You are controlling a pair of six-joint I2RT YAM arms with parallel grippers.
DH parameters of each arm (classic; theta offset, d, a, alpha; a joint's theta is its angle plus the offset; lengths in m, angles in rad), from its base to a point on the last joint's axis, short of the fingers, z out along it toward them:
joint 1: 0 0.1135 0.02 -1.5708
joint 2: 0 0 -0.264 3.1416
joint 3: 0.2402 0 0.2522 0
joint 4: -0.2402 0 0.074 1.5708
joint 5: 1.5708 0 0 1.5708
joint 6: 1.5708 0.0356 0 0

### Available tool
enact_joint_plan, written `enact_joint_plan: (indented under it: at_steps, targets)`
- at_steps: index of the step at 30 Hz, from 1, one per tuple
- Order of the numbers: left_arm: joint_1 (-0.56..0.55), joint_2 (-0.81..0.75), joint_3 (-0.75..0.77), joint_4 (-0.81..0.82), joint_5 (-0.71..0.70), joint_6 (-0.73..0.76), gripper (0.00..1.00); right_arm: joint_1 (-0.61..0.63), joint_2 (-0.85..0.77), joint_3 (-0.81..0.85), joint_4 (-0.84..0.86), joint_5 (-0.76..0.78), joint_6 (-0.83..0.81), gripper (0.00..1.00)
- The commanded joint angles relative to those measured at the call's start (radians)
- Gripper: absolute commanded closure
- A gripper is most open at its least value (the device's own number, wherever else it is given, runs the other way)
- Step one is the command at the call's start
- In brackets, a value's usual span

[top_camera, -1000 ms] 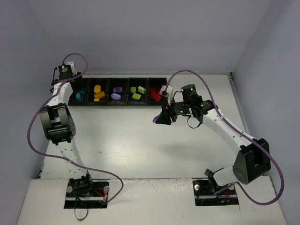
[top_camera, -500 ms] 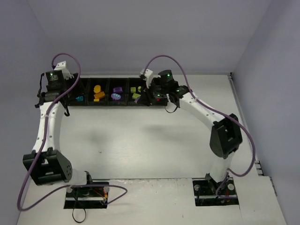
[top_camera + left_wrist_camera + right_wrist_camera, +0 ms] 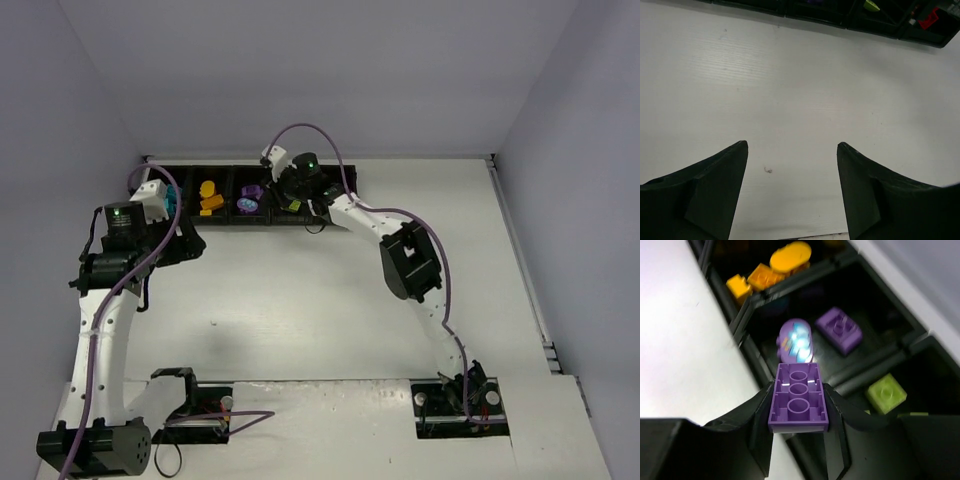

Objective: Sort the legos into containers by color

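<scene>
My right gripper is shut on a purple brick, held underside up just above the containers, at the near wall of the bin holding a rounded purple piece and a purple brick. Orange bricks lie in the bin to the left, a lime green brick in the one to the right. From above, the right gripper hides the green and red bins. My left gripper hangs open over bare table, seen from above in front of the row's left end.
The row of bins runs along the back of the white table. In the left wrist view the bins' front wall crosses the top edge, with a lime green piece and a red one inside. Purple cables loop over both arms.
The right arm swung left along the row from the red end to the purple bin, carrying the purple brick. The left arm drew back from the teal bin and its jaws widened.
</scene>
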Motion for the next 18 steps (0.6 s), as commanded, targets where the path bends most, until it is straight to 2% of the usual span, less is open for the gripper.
enact_joint_plan:
  at_steps: [1,8,10,11,13,14,18]
  targets:
    - [-0.005,-0.054,-0.019,-0.022,0.059,-0.04,0.34,0.032,0.032,0.119,0.25,0.057,-0.031,0.9]
    - [-0.019,-0.071,-0.044,-0.037,0.084,-0.047,0.34,0.058,0.162,0.28,0.305,0.128,-0.056,0.73]
    - [-0.02,-0.071,-0.051,-0.033,0.09,-0.047,0.34,0.059,0.189,0.312,0.313,0.152,-0.048,0.59]
    - [-0.022,-0.072,-0.056,-0.028,0.09,-0.047,0.34,0.059,0.209,0.33,0.323,0.162,-0.043,0.47]
    - [-0.022,-0.075,-0.059,-0.025,0.088,-0.037,0.34,0.061,0.219,0.335,0.339,0.182,-0.036,0.38]
    - [-0.023,-0.075,-0.062,-0.025,0.084,-0.034,0.34,0.059,0.22,0.335,0.349,0.188,-0.031,0.29]
    - [-0.023,-0.077,-0.064,-0.014,0.068,-0.027,0.34,0.061,0.194,0.32,0.351,0.212,-0.033,0.12]
